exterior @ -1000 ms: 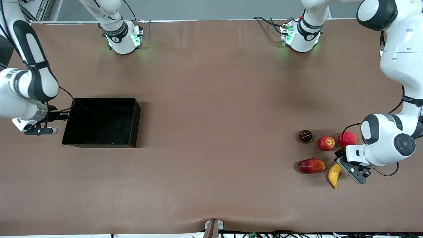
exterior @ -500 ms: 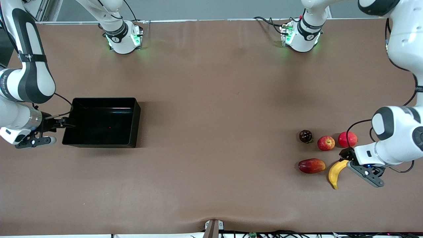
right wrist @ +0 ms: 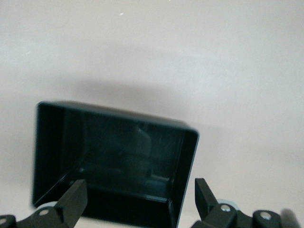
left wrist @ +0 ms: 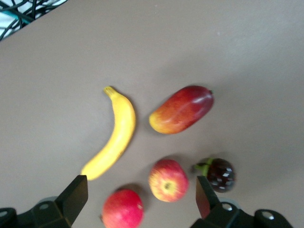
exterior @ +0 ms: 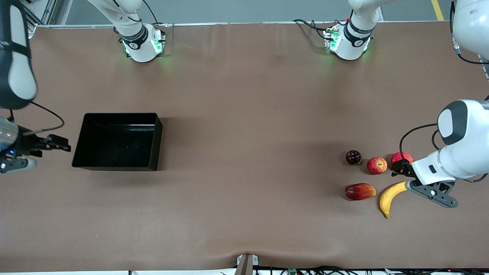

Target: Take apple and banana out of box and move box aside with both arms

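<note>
The black box (exterior: 116,143) sits on the table toward the right arm's end, with nothing in it. My right gripper (exterior: 46,155) hangs open just outside the box wall at that end, touching nothing; its wrist view looks into the box (right wrist: 185,178) past the open right gripper (right wrist: 140,190). The yellow banana (exterior: 389,196) and the streaked apple (exterior: 377,165) lie toward the left arm's end. My left gripper (exterior: 402,176) is open over the banana's end, holding nothing. The left wrist view shows the banana (left wrist: 116,135) and apple (left wrist: 168,179) below the left gripper (left wrist: 141,190).
A plain red fruit (exterior: 401,157), a dark round fruit (exterior: 353,157) and a red-orange mango (exterior: 360,191) lie close around the apple and banana. Brown cloth stretches between the box and the fruits.
My right gripper has opened, let go of the box wall and drawn back toward its end of the table. My left gripper has risen higher above the banana, still over its end.
</note>
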Robot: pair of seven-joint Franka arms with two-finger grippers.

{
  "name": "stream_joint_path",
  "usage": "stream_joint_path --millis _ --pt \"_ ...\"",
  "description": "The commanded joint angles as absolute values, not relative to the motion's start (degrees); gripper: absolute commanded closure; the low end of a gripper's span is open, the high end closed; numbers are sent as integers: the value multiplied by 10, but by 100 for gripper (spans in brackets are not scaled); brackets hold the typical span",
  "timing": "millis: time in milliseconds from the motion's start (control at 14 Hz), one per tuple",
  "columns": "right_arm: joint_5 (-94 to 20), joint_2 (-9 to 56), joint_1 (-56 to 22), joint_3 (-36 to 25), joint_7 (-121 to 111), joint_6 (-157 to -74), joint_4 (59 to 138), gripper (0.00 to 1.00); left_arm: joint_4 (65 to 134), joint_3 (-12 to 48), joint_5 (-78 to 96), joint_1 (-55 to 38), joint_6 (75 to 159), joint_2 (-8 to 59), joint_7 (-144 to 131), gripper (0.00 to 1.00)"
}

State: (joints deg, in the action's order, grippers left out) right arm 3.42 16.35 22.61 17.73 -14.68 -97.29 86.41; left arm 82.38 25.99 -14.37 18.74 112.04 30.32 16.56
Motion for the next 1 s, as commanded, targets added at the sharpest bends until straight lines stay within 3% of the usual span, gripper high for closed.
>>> stream_joint_path --millis 0,214,500,714,929 --pt "16 130 209 178 -147 -843 803 0 838 279 -138 187 1074 253 84 0" --pt "18 91 186 164 -137 -774 780 0 840 306 -141 187 1039 216 11 0" --pt "15 39 53 63 35 -747 787 0 832 336 -140 192 993 165 -83 0" --pt "-4 20 20 33 42 -739 815 0 809 334 -136 197 955 151 -67 0" --pt "-29 12 -52 -53 40 -737 816 0 800 334 -136 197 940 151 -66 0"
